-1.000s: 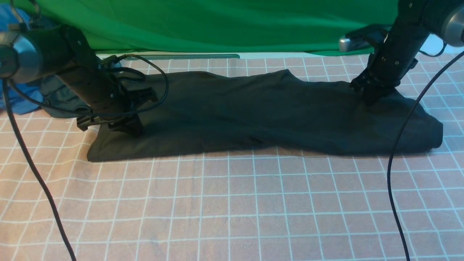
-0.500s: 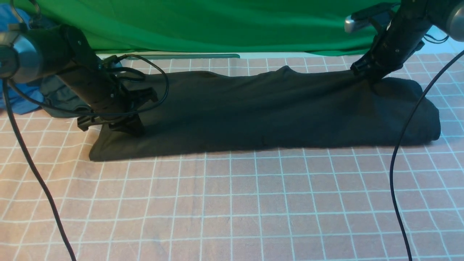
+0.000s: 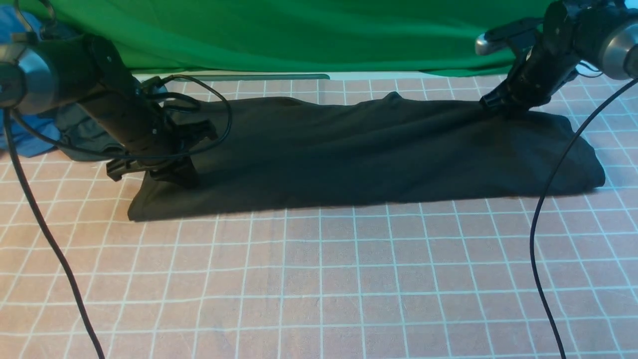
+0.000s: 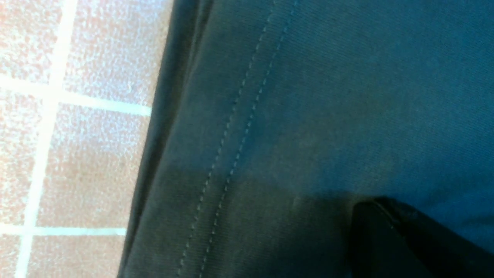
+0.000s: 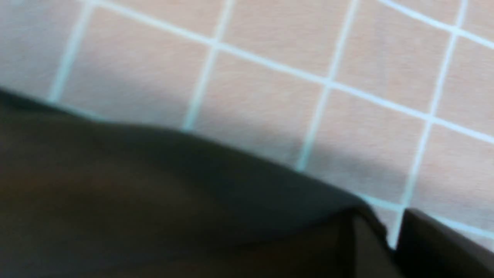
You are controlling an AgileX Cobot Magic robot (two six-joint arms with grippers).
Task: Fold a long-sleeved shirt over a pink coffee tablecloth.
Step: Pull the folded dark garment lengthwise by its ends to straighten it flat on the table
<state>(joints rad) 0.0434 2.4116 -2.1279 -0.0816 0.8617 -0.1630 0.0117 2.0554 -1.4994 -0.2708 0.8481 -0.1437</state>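
Soft, floppy black cotton-like shirt point(image 3: 359, 154): grip folded edges; left claw point(image 3: 187, 179) is pressed together; right claw's spread unclear.

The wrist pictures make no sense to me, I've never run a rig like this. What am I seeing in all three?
You are looking at two robot arms, each ending in a pincer. The front view looks forward from between them. Across the pink gridded tablecloth lies a dark shirt, gathered into a long band. The left pincer is shut and pressed down at the shirt's left end; the right pincer is at its far edge, towards the right end. Each wrist view is a close-up from that arm: shirt fabric, grid lines, a dark fingertip. Whether either one grips cloth, I can't tell.
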